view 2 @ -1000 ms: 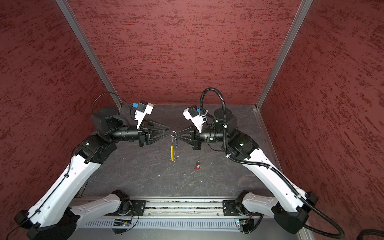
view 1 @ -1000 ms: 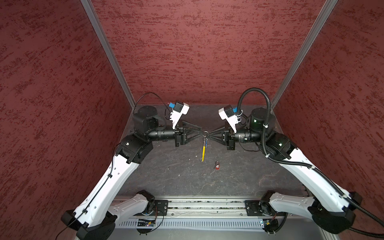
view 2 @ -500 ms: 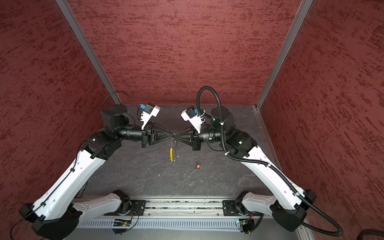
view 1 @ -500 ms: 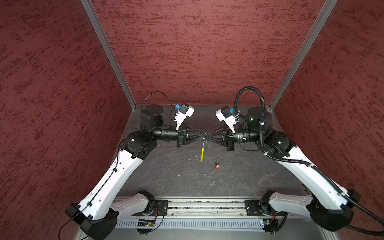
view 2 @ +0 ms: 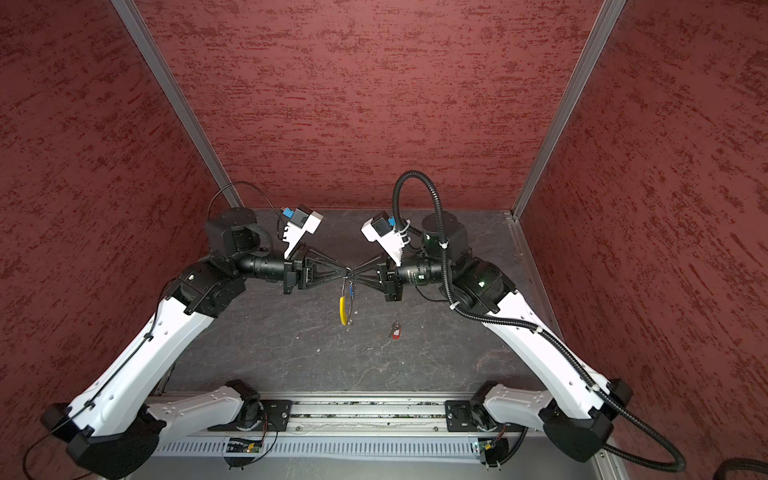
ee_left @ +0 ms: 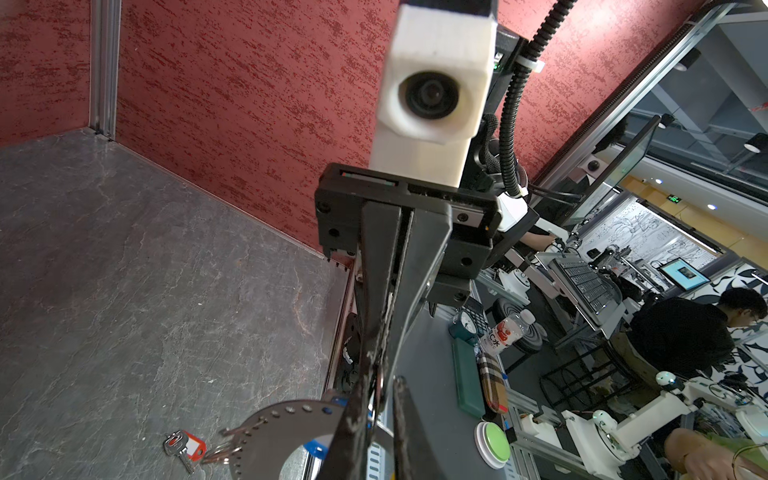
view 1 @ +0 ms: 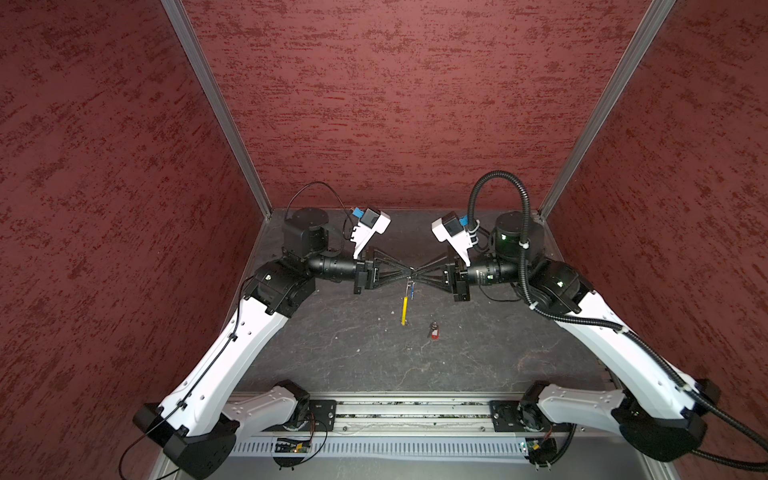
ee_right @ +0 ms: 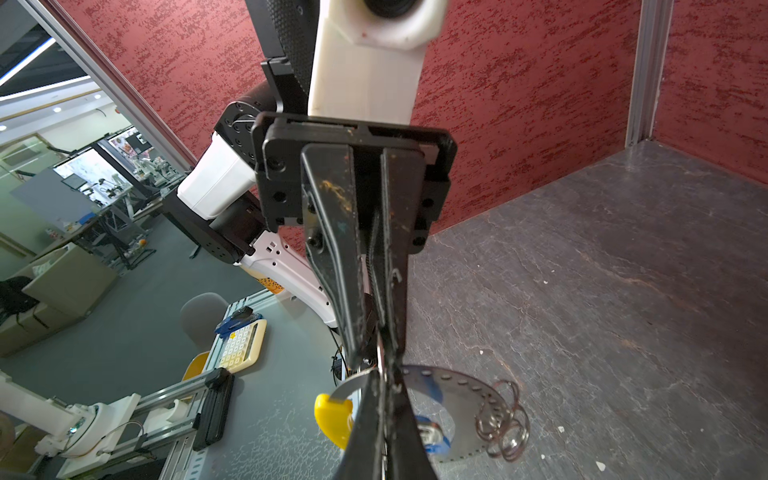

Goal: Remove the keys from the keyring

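Mid-frame, left gripper (view 1: 407, 272) and right gripper (view 1: 417, 273) meet tip to tip, right pinched shut and left still closing on keyring (view 1: 403, 309) hanging below. The blue-tag key (view 2: 352, 291) hangs on it; red-tag key (view 1: 434, 333) lies on table (view 1: 332, 345), lower right.

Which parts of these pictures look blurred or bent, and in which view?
In the left wrist view the keyring, close to the lens, is soft, while the red-tagged key on the table is fairly sharp; in the right wrist view the keyring's yellow end is soft; in both top views the wide lens makes the corner posts lean outward, and the red-tagged key shows no detail.
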